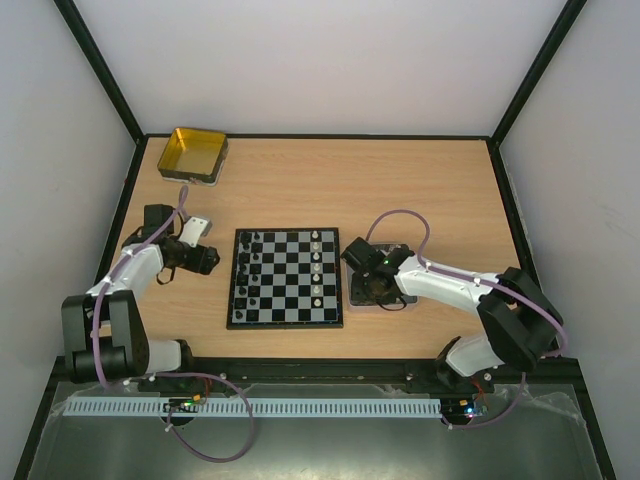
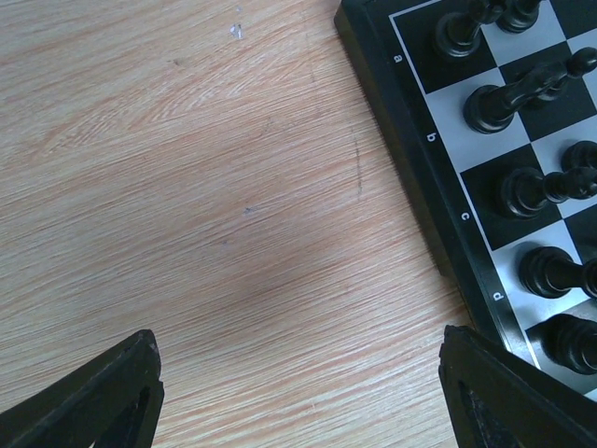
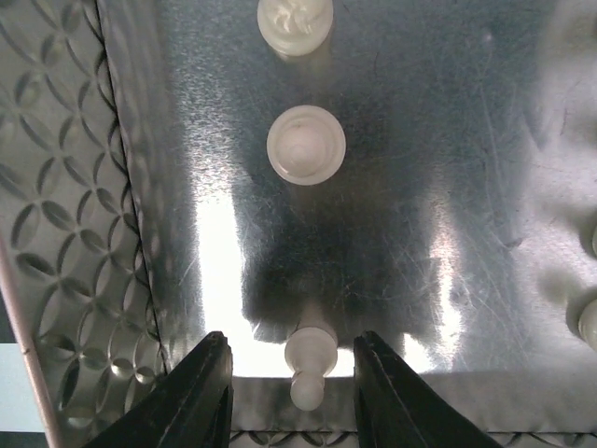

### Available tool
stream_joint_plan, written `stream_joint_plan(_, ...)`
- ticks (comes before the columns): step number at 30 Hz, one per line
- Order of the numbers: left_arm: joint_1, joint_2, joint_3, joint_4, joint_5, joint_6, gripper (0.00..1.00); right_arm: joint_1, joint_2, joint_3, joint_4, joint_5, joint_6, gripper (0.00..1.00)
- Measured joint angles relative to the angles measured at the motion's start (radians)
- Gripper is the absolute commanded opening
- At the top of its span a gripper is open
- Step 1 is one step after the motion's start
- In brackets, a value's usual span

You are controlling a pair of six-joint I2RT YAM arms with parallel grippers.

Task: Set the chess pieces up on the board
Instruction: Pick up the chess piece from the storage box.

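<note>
The checkered board (image 1: 285,278) lies mid-table. Black pieces (image 1: 252,270) stand along its left columns and a few white pieces (image 1: 317,268) stand toward its right. My left gripper (image 1: 205,258) is open and empty over bare wood just left of the board; in the left wrist view (image 2: 298,392) the board's edge (image 2: 438,215) and black pieces (image 2: 522,191) show at the right. My right gripper (image 1: 365,278) hangs over the silver tray (image 1: 392,298). In the right wrist view (image 3: 291,378) its jaws are open on either side of a white pawn (image 3: 308,359) standing on the tray floor, not touching it.
More white pieces (image 3: 301,145) rest in the tray (image 3: 65,233), one at the top (image 3: 294,21) and some at the right edge (image 3: 588,322). A yellow square tin (image 1: 195,152) stands at the back left. Black frame rails edge the table.
</note>
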Motion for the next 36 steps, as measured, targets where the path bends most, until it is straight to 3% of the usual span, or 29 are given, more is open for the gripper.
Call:
stream_joint_plan(15,-0.001,0.042,0.000,0.011,-0.002,-0.008,0.81,-0.013,0.011,-0.023,0.026,-0.033,-0.013,0.26)
stream_joint_plan(24,-0.001,0.042,0.000,0.011,-0.003,-0.010,0.81,-0.013,0.011,-0.029,0.025,-0.035,-0.024,0.13)
stream_joint_plan(36,-0.003,0.042,0.000,0.011,-0.007,-0.014,0.81,-0.037,0.009,0.025,-0.017,-0.002,-0.049,0.12)
